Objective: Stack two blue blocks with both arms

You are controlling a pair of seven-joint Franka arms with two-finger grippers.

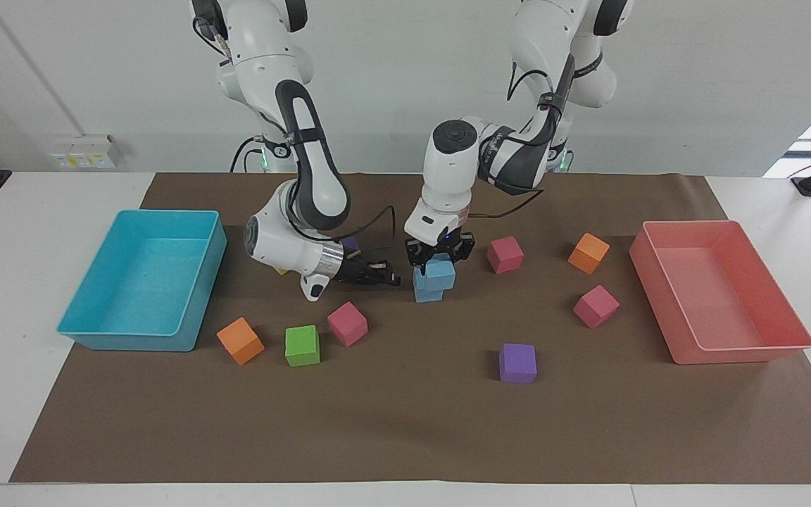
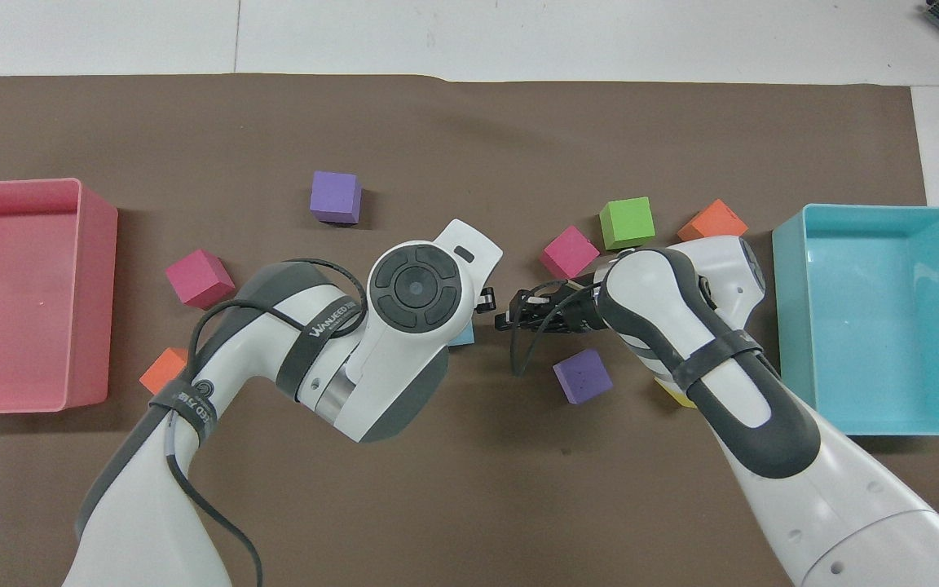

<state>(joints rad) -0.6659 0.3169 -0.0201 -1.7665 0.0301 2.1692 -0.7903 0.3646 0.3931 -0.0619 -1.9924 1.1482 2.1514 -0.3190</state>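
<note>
Two sky-blue blocks are at the middle of the brown mat. The lower blue block (image 1: 426, 291) sits on the mat. My left gripper (image 1: 440, 255) points down and is shut on the upper blue block (image 1: 440, 274). It holds that block on or just above the lower one, shifted a little toward the left arm's end. In the overhead view the left wrist (image 2: 416, 287) hides both blocks except a blue sliver (image 2: 463, 335). My right gripper (image 1: 386, 275) is low and slants down beside the lower block, toward the right arm's end, and holds nothing.
A turquoise bin (image 1: 198, 282) stands at the right arm's end and a pink bin (image 1: 793, 338) at the left arm's end. Loose cubes lie around: pink (image 1: 347, 323), green (image 1: 302, 345), orange (image 1: 240, 340), purple (image 1: 517, 362), pink (image 1: 595, 305), orange (image 1: 588, 253), pink (image 1: 505, 254).
</note>
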